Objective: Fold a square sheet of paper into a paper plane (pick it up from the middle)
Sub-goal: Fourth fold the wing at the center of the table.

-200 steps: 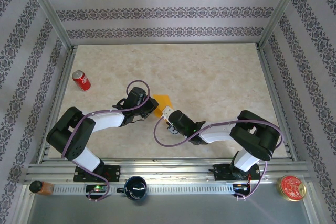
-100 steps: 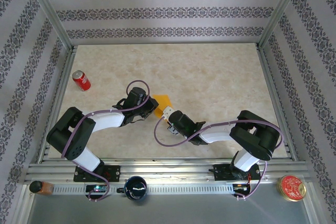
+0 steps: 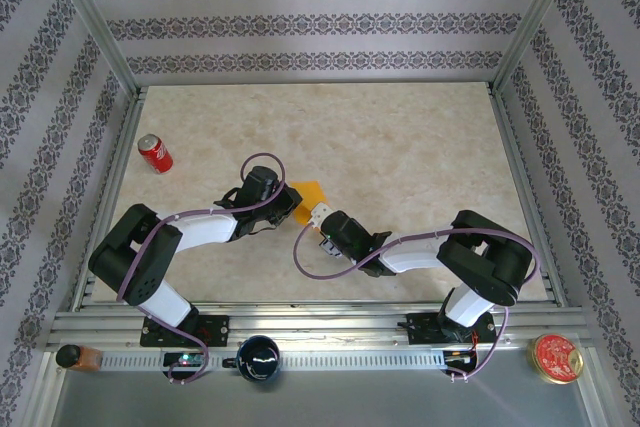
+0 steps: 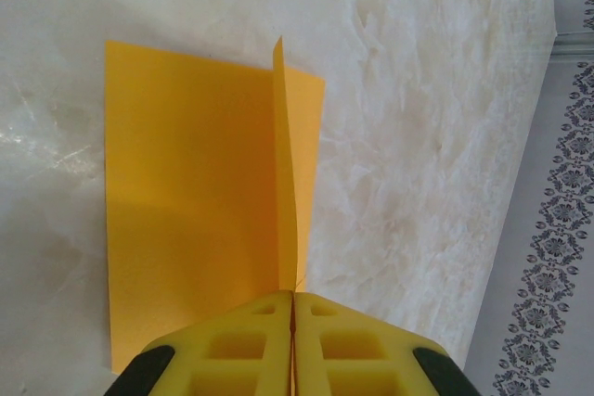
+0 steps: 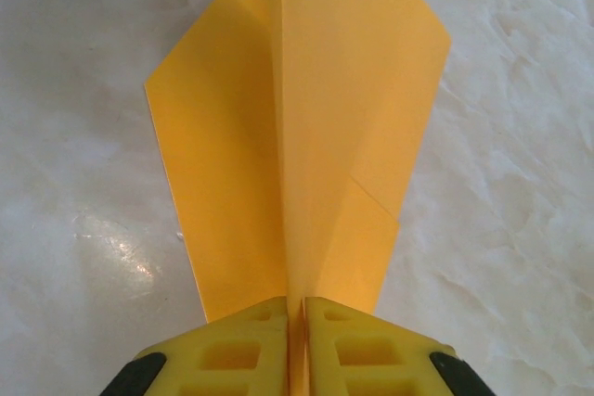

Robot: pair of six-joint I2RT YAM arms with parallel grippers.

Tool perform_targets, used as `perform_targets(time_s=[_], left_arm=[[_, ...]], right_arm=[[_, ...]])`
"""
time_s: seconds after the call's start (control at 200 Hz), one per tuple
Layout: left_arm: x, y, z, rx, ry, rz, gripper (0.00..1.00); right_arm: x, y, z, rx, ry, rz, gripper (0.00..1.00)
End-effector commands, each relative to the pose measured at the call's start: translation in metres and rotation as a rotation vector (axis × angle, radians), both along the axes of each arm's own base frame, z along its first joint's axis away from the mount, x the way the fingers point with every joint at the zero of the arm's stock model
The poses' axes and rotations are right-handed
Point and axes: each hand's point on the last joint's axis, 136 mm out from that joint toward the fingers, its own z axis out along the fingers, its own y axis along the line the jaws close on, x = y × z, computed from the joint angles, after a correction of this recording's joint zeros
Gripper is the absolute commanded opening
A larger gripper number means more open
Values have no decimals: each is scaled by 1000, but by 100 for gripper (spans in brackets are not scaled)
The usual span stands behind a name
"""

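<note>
Half-folded paper plane lies mid tabletop between the two arms, wings flat on the surface, centre ridge standing up. Left end effector is closed on one end of the ridge. Right end effector is closed on the other end, where the wings narrow.

Risks, as I judge them:
- Both pinch the same thin ridge, so any pull apart could tear the paper along the crease.
- Moving toward each other would buckle the ridge and crumple the wings.
- Lifting at unequal heights could twist the fold open.
- Each grip is only at the paper's edge, so it could slip out.
- The arms sit close together, so they could collide.
</note>
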Motion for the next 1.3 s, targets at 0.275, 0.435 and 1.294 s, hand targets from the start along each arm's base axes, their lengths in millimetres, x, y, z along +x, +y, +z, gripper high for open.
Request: perform_targets(time_s=[0.275,0.435,1.294], left_arm=[[1,0,18,0,-40,8,23],[-3,12,20,46,-47,34,35],[-6,24,21,69,-65,41,41]], right_arm=[[-4,5,-2,115,81,-17,0],[-10,16,1,250,192,26,0],[-5,38,7,632,752,-81,0]])
